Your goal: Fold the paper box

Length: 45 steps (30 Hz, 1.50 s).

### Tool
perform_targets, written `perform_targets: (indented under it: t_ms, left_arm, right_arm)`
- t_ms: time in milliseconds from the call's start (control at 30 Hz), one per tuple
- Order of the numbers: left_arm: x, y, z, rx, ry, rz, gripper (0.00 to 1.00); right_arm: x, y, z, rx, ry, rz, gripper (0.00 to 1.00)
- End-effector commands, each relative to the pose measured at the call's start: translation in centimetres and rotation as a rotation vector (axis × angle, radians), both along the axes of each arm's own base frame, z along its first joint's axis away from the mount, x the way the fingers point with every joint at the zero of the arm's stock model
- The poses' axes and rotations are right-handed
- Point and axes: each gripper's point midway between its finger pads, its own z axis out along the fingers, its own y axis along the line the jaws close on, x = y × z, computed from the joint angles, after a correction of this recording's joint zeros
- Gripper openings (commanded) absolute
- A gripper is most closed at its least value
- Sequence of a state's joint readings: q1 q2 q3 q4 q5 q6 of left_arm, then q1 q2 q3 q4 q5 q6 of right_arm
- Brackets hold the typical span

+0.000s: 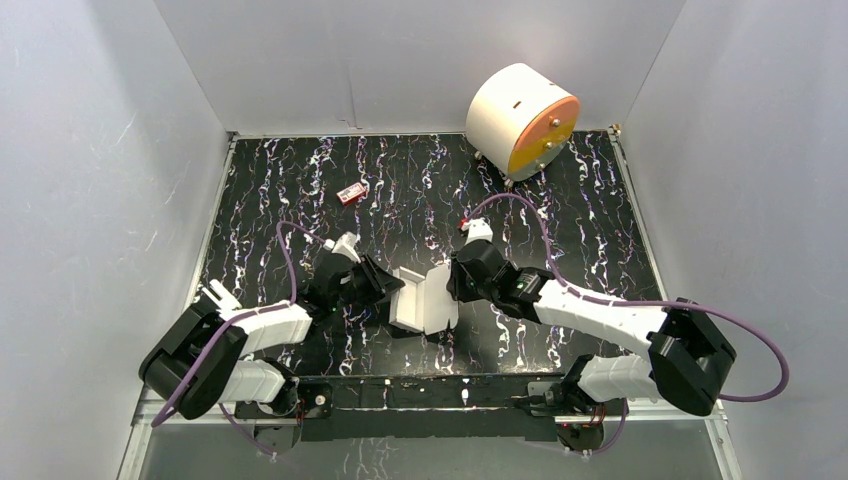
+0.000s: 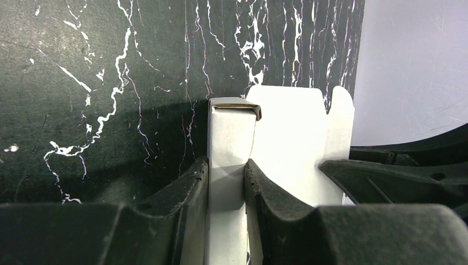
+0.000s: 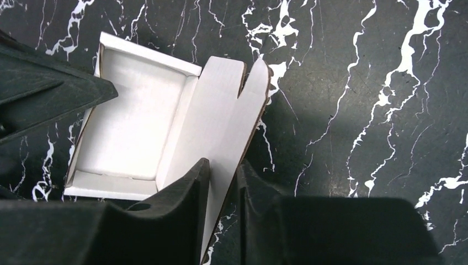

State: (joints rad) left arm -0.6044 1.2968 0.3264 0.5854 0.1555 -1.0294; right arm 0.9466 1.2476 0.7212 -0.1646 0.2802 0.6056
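Note:
The white paper box [image 1: 420,300] sits at the table's near middle as an open tray with its lid flap raised on the right. My left gripper [image 1: 390,292] comes in from the left and is shut on the tray's folded side wall [image 2: 229,138], which stands upright between the pads. My right gripper [image 1: 452,282] comes from the right. Its fingers are closed in on the notched lid flap [image 3: 221,116], which crosses slantwise from one fingertip to the other. The tray's inside [image 3: 138,121] shows empty in the right wrist view.
A big white cylinder with an orange face [image 1: 522,120] stands at the back right. A tiny red item [image 1: 351,193] lies at the back left of centre. White walls close in the black marbled table [image 1: 600,230] on three sides.

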Motion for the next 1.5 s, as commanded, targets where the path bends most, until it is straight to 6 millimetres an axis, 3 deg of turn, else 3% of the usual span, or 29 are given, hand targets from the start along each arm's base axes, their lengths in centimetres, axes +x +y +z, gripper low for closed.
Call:
perform_targets:
  t_ms: [0,100,200,300,467,633,800,900,1100,1267,1467]
  left_arm:
    - [0.3,0.2,0.5,-0.006,-0.034,0.019,0.21]
    - [0.4,0.3,0.6,0.001,-0.044,0.018,0.26]
    - [0.6,0.9,0.9,0.044,-0.067,0.022,0.39]
    - [0.8,1.9,1.6,0.109,-0.096,0.034,0.52]
    - [1.0,5.1,3.5,0.250,-0.155,0.106,0.62]
    - [0.4,8.0,6.2,0.325,-0.216,0.174,0.68]
    - [0.1,8.8,7.5,0.327,-0.296,0.178,0.70]
    - [0.3,8.7,7.6,0.326,-0.325,0.169,0.70]
    - [0.8,9.0,6.3,0.363,-0.348,0.177,0.70]
    - [1.0,8.7,6.5,0.358,-0.394,0.159,0.70]
    - [1.1,7.6,7.7,0.364,-0.389,0.096,0.70]
  right_arm:
    - [0.2,1.3,0.4,0.051,-0.004,0.038,0.23]
    - [0.6,1.2,0.9,0.049,-0.020,0.056,0.11]
    - [1.3,1.3,2.1,0.039,-0.057,0.103,0.00]
    - [2.2,1.3,3.1,-0.030,-0.114,0.187,0.00]
    - [3.8,1.6,4.9,-0.169,-0.228,0.382,0.00]
    - [4.9,3.1,6.7,-0.274,-0.338,0.635,0.00]
    - [3.8,5.5,6.6,-0.285,-0.348,0.973,0.00]
    - [3.4,6.6,5.8,-0.299,-0.308,1.138,0.04]
    - [3.7,7.6,3.4,-0.330,-0.236,1.279,0.06]
    - [3.7,8.1,5.5,-0.304,-0.320,1.257,0.22]
    - [4.2,6.5,8.2,-0.326,-0.404,1.111,0.43]
